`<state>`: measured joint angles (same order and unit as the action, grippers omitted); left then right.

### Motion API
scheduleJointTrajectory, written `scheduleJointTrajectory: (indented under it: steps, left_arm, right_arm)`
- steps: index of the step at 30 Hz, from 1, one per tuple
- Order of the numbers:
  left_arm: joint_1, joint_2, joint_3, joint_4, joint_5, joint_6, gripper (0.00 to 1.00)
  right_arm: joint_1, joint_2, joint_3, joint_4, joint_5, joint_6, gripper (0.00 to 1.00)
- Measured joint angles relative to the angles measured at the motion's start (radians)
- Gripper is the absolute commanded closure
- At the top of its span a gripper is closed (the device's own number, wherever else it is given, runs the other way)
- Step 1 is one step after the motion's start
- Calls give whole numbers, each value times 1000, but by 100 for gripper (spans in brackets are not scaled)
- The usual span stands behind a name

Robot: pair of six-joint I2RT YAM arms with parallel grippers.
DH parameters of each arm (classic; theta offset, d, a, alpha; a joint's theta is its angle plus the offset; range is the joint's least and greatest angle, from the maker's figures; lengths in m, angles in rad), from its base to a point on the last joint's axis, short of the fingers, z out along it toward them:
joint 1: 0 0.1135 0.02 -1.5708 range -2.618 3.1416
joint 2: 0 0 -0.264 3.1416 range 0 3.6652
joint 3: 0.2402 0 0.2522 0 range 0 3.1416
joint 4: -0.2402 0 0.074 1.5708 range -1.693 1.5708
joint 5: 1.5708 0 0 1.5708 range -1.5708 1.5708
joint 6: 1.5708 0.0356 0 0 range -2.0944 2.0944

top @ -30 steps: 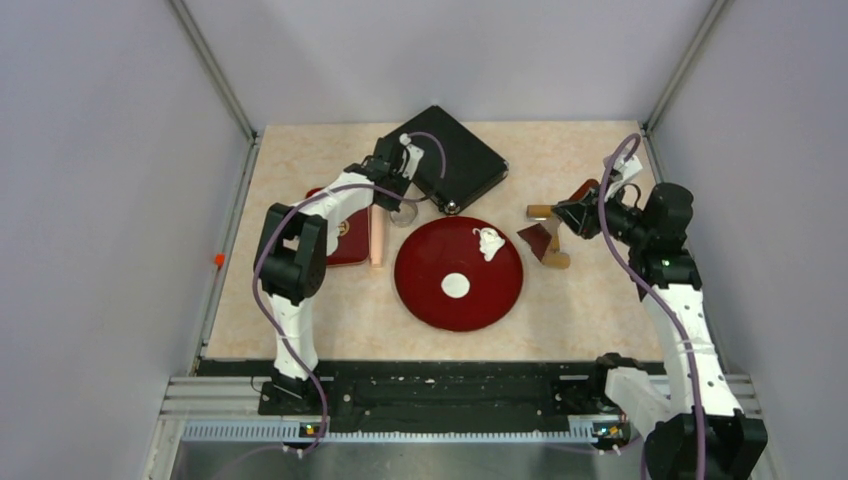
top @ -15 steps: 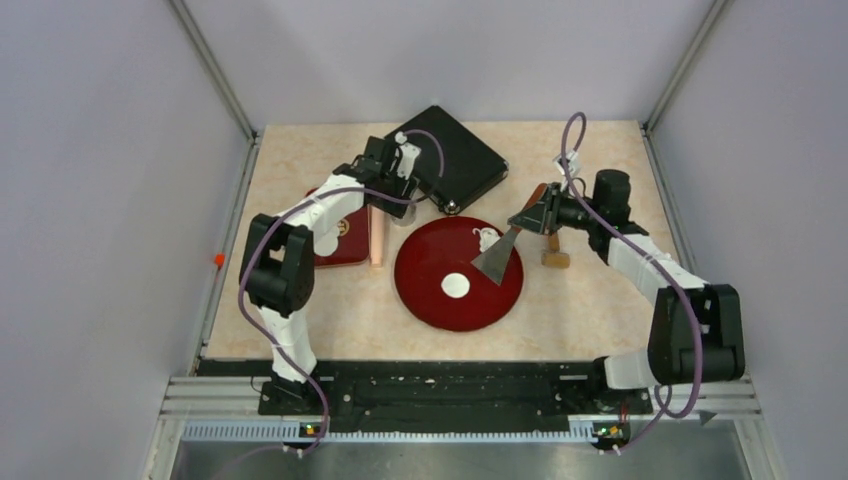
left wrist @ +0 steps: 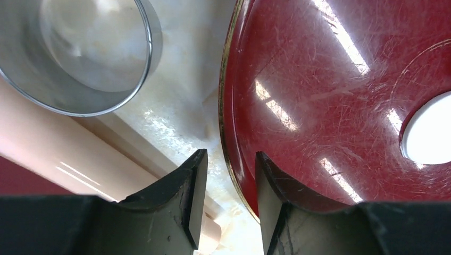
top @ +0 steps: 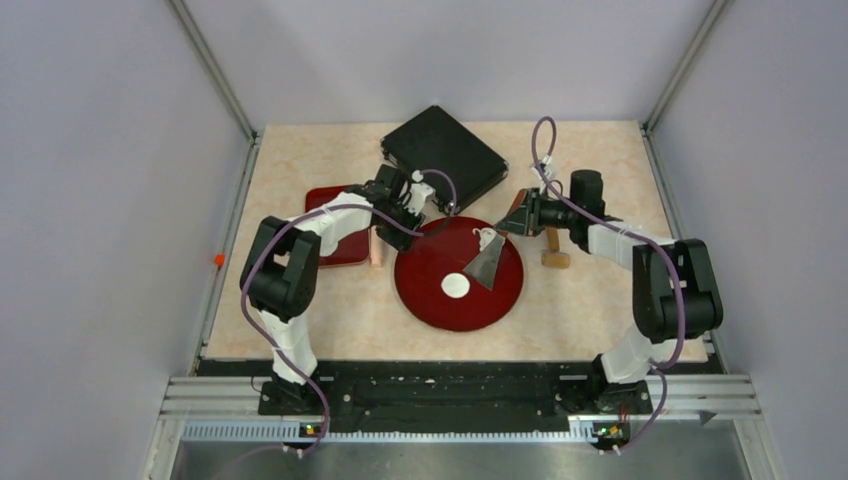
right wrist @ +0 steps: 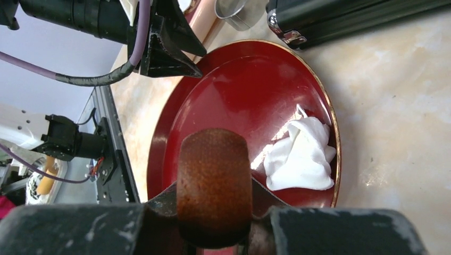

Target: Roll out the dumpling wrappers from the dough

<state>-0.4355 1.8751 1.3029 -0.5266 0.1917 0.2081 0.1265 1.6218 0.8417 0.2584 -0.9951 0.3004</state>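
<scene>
Scrap-gathering, apparently: the right gripper (right wrist: 213, 199) clamps a scraper (top: 487, 265) over the red plate (top: 430, 300) — dough (right wrist: 300, 156) at its far-right rim, a dumpling wrapper (top: 455, 285) mid-plate. The left gripper (left wrist: 228, 159), narrowly parted, straddles its far-left rim — next, probably pinch, then slide blade under dough.

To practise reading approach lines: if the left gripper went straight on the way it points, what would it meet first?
Probably the rim of the red plate, just ahead of the left gripper; depth is unclear.
</scene>
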Motion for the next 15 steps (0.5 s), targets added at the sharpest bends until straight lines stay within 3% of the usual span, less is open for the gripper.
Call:
scheduleJointTrajectory:
  steps: [15]
  left_arm:
    - [-11, 14, -27, 33, -17, -43, 99]
  right_arm:
    - [3, 130, 41, 110, 19, 30, 100]
